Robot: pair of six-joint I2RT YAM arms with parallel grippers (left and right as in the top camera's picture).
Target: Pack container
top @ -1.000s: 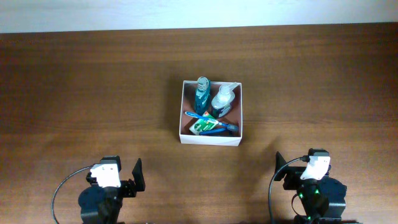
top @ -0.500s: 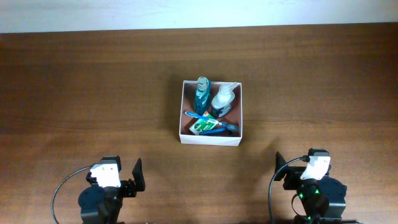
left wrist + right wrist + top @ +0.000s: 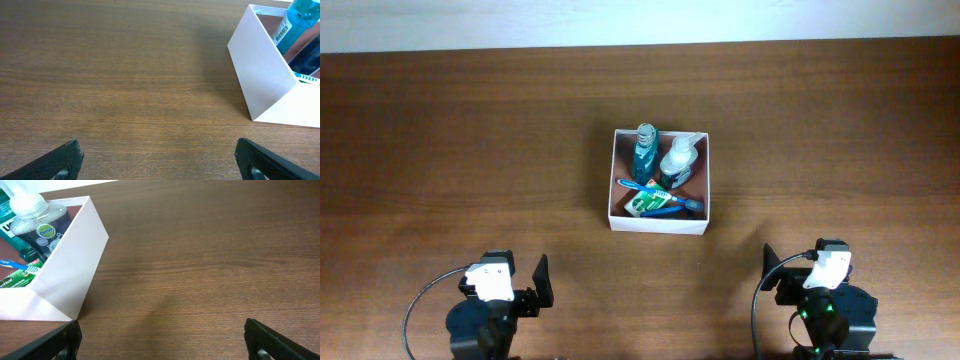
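Note:
The container [image 3: 616, 180], a square white cardboard box with a reddish-brown inside, sits at the table's middle. In it are a teal bottle [image 3: 645, 150], a clear bottle with a white pump [image 3: 677, 160], a blue toothbrush [image 3: 660, 192] and a green packet [image 3: 645, 204]. The container also shows in the left wrist view [image 3: 260, 75] and in the right wrist view [image 3: 70, 250]. My left gripper [image 3: 157, 160] is open and empty near the front edge, left of the container. My right gripper [image 3: 162, 340] is open and empty near the front edge, right of it.
The brown wooden table [image 3: 470, 130] runs to a white strip along the far edge [image 3: 640, 20]. Both arm bases stand at the front, the left [image 3: 490, 310] and the right [image 3: 825, 305].

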